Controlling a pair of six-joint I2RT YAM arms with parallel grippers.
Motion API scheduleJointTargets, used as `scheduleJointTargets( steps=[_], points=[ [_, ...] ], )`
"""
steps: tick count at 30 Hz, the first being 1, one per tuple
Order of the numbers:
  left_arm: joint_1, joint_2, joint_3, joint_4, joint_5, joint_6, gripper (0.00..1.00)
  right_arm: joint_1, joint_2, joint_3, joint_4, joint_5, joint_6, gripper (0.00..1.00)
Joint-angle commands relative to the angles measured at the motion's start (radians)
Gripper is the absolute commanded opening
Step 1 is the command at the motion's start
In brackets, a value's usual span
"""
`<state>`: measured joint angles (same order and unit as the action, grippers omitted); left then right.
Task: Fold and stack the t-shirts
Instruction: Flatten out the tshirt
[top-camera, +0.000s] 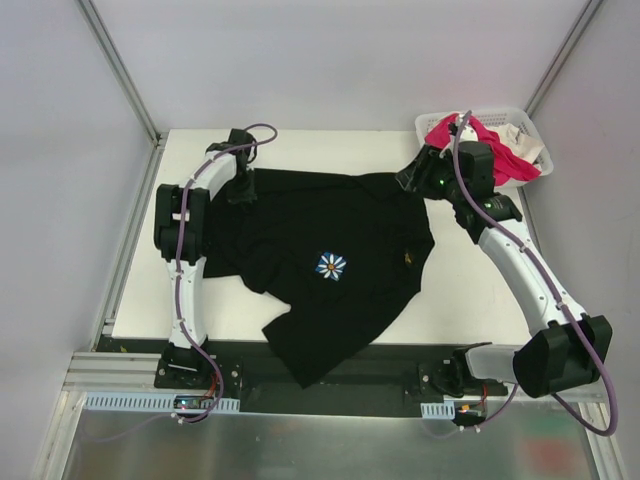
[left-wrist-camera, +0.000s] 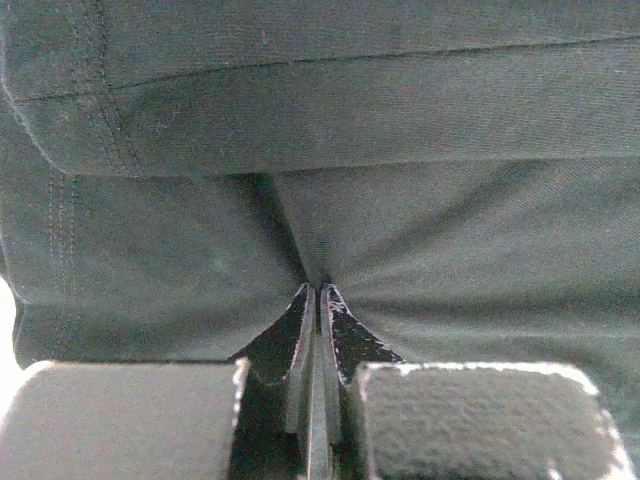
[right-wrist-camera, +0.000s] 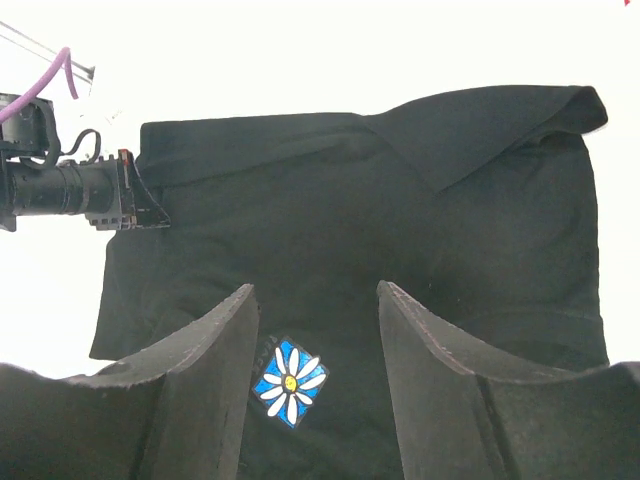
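A big black t-shirt (top-camera: 340, 230) is spread out on the white table (top-camera: 470, 295), and its white-and-blue daisy print (top-camera: 331, 265) can be seen near the middle. The shirt is laid slanted, and its near corner is hung over the near edge of the table, between the two arm bases. At the far right, a flap of the cloth is folded back over the shirt. The left gripper (left-wrist-camera: 318, 295) is set down at the far left corner of the shirt. It is closed tight, and a small bit of the black cloth is pinched between its two fingers (left-wrist-camera: 300, 330). In the left wrist view, creases are seen running out from the pinched spot, and a stitched hem is seen lying across the top. The right gripper (right-wrist-camera: 315, 290) is held up over the far right part of the shirt, close to the basket (top-camera: 520, 114). Its jaws are set well apart, and nothing is held between them; only the shirt and the daisy are seen below through the gap. The basket, made of white plastic, is placed at the far right corner of the table. A bright pink t-shirt (top-camera: 485, 145) is piled in it, with some of it draped over the near rim. A white t-shirt (top-camera: 517, 135) is tucked beside the pink one, on its right.
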<state>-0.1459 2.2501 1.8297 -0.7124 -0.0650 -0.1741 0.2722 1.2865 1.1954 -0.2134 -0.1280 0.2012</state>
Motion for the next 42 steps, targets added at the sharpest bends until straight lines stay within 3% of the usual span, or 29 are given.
scheduleJointTargets(
  steps=[1,12,20,42],
  points=[
    [0.04,0.002,0.037,-0.058,-0.044,-0.022,0.0,-0.008,-0.012,-0.011,0.026,-0.05,0.001,0.54],
    [0.129,-0.003,0.091,-0.082,-0.059,-0.061,0.0,-0.007,-0.046,-0.102,0.011,-0.087,0.0,0.55],
    [0.163,0.115,0.338,-0.194,-0.088,-0.048,0.0,-0.001,0.006,-0.163,0.014,-0.185,0.001,0.55],
    [0.23,0.158,0.413,-0.223,-0.173,-0.067,0.01,0.18,0.184,-0.168,-0.052,-0.211,-0.043,0.56]
  ],
)
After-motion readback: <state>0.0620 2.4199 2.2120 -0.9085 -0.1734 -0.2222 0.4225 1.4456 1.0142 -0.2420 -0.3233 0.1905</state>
